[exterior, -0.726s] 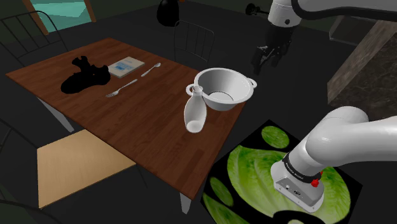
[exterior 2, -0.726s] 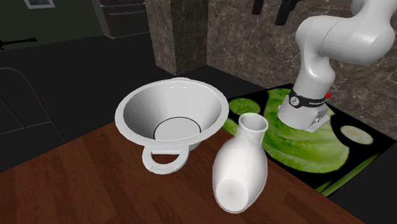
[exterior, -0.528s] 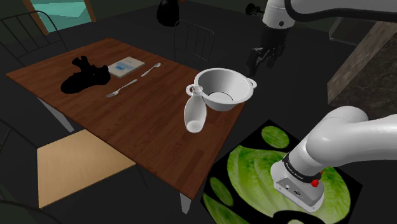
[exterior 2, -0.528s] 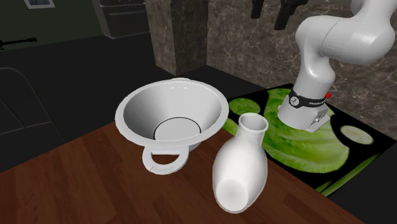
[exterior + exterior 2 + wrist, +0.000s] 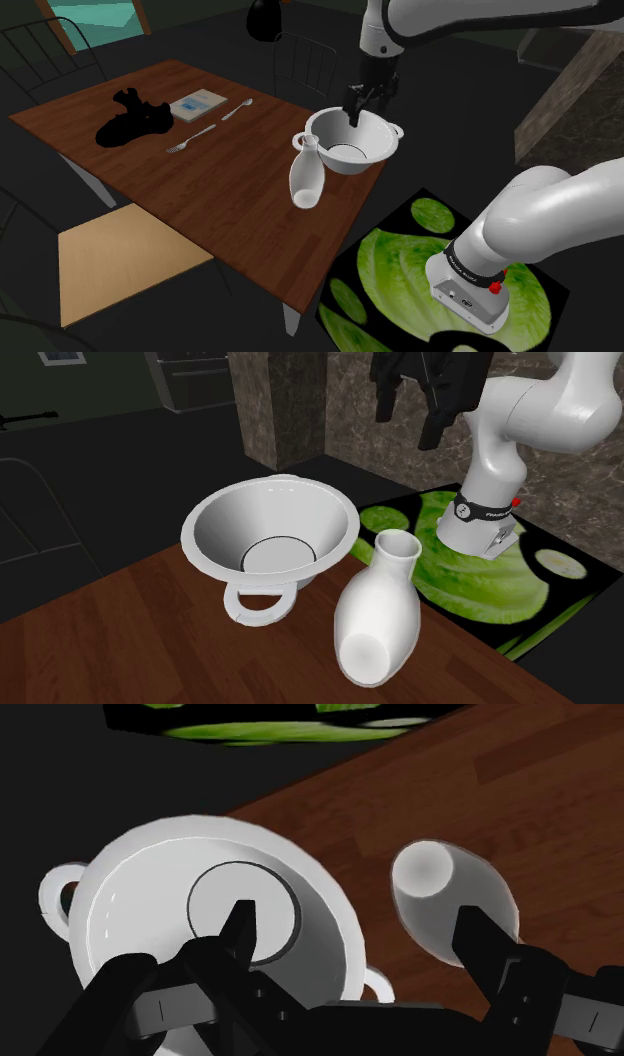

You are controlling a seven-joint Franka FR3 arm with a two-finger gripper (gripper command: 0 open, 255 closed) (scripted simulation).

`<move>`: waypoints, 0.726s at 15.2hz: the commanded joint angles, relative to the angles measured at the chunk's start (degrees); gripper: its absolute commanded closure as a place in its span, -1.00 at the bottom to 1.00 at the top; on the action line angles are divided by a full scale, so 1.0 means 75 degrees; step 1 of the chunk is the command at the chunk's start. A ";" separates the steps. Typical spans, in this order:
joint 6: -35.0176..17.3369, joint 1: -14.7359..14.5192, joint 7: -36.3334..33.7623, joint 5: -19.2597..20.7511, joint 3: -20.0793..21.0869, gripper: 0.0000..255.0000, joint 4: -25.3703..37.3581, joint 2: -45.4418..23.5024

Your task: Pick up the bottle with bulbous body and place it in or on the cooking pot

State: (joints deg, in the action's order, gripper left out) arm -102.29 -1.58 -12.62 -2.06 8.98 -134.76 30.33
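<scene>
The bottle (image 5: 307, 175) (image 5: 380, 614) (image 5: 450, 899) is plain white and smooth, with a swollen, rounded body narrowing to a short neck and a flared open mouth. It stands on the bench (image 5: 230, 190) (image 5: 150, 642) (image 5: 400, 794), near the edge on the arm's side, just beside the pot (image 5: 335, 128) (image 5: 220, 532) (image 5: 130, 894) and on that pot's near left in the shoulder view; whether the two touch is hard to tell, since the neck overlaps one pot handle there. The pot is also white, a wide flaring bowl shape with a flat round floor and two small loop handles. The bench top is dark reddish-brown wood in planks. The black end effector (image 5: 360, 115) (image 5: 410, 420) (image 5: 355, 914) hangs above the pot's far rim with its fingers (image 5: 240, 929) spread wide apart and nothing between them; in the wrist view one finger lies over the pot's floor and the other beside the bottle's body. In the second exterior view its upper part is cut off by the picture's top edge. Farther left in the shoulder view lie a fork (image 5: 190, 138), a spoon (image 5: 237, 109), a thin book (image 5: 197, 103) and a black shape (image 5: 130, 122) too dark to identify. A thin wire-like chair (image 5: 305, 60) stands at the far side. The stand (image 5: 400, 270) (image 5: 520, 577) bears a green lettuce-leaf pattern on black.
</scene>
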 commanded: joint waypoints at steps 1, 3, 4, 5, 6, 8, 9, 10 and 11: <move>-0.0282 -0.0082 -0.0154 -0.0095 0.0186 -1.00 0.0263 -0.0579; -0.0493 -0.0145 -0.0277 -0.0149 0.0344 -1.00 0.0562 -0.1125; -0.0588 -0.0176 -0.0339 -0.0167 0.0421 -1.00 0.0724 -0.1400; -0.0678 -0.0208 -0.0402 -0.0178 0.0497 -1.00 0.0894 -0.1676; -0.0760 -0.0239 -0.0467 -0.0183 0.0571 -1.00 0.1072 -0.1954; -0.0903 -0.0304 -0.0599 -0.0173 0.0714 -1.00 0.1451 -0.2513; -0.0964 -0.0339 -0.0666 -0.0159 0.0783 -1.00 0.1653 -0.2794; -0.1018 -0.0376 -0.0735 -0.0138 0.0848 -1.00 0.1863 -0.3077; -0.1052 -0.0405 -0.0785 -0.0119 0.0893 -1.00 0.2021 -0.3283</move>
State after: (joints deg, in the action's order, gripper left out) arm -110.06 -4.26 -17.80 -3.06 15.10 -121.35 7.69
